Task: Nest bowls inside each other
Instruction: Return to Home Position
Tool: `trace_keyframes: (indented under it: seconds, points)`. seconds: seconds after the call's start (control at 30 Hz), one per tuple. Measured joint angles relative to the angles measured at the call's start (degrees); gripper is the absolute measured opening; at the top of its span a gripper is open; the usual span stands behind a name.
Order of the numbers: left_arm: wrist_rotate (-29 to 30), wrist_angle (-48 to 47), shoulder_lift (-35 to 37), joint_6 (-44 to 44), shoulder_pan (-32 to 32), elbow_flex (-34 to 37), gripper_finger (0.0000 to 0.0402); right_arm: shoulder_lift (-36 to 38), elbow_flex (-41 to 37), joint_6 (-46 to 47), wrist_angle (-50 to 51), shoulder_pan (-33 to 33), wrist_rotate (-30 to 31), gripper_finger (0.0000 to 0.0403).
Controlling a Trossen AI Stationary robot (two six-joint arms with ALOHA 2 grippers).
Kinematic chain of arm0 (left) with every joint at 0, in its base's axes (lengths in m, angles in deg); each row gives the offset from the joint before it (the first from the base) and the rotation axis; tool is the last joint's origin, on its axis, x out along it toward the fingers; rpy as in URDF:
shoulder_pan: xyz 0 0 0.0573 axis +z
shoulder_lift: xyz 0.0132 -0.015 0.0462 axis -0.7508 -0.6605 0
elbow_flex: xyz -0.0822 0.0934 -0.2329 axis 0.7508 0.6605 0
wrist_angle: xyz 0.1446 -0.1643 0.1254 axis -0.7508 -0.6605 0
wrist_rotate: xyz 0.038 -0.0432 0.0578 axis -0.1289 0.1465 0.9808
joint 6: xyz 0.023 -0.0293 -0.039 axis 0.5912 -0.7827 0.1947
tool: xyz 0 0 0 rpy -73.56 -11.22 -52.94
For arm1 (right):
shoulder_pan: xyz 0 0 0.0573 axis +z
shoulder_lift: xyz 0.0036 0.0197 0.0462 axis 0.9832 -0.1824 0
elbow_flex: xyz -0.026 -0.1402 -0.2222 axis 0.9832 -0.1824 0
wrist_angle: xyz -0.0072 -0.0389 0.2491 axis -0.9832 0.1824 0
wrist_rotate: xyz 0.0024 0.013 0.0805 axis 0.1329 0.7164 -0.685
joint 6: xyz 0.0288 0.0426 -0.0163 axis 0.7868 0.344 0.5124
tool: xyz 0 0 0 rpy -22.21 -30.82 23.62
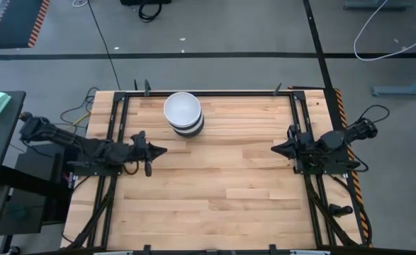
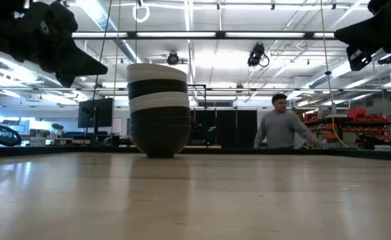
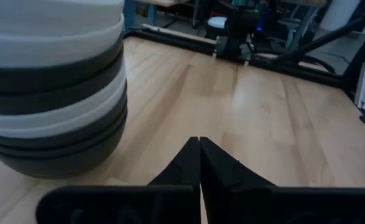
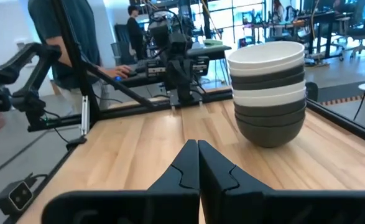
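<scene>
When you look straight down from above, the stack of bowls [image 1: 183, 113] sits on the bench [image 1: 222, 205] near the far edge, a bit left of the middle, with a white bowl on top. The left hand [image 1: 162, 149] is out by the left side and the right hand [image 1: 274, 149] by the right side. They point inward at each other, well apart from the stack and holding nothing.

From bench height, the stack of bowls [image 2: 158, 110] stands upright, left of centre: white on top, then a black band, a white band, and black at the bottom. The left hand [image 2: 98, 68] hangs up high just left of it, not touching, and the right hand [image 2: 345, 32] is way up in the upper right. A person [image 2: 283, 130] stands in the room behind the bench.

Left wrist camera: the two fingers [image 3: 183, 167] are pressed together tip to tip with nothing between them, and the stack of bowls [image 3: 51, 87] is close by on the wood. The right arm [image 3: 235, 34] shows across the bench.

Right wrist camera: same deal, fingers [image 4: 182, 168] closed against each other, empty. The stack of bowls [image 4: 269, 93] is further along the bench, all nested in one pile, and the left arm [image 4: 177, 62] is at the far side.
</scene>
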Motion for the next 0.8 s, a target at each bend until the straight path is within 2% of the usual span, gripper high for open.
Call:
trace_keyframes:
  seconds: [0.13,0.3,0.6,0.8]
  points:
    - [-4.6,0.3,0.0,0.6,4.3,0.1,0.0005,0.0,0.0,-0.4,-0.3,0.0,0.6,0.0]
    - [-7.6,1.4,0.0,3.2,6.7,0.1,0.0005,0.0,0.4,-0.8,-1.1,0.0,1.5,0.0]
    - [-10.8,1.7,-0.1,4.9,9.4,0.1,0.0005,0.0,0.8,-0.4,3.8,0.0,5.8,0.0]
    - [-12.3,1.7,-0.1,5.1,11.8,0.1,0.0009,0.0,0.8,3.8,5.4,0.0,4.3,0.0]
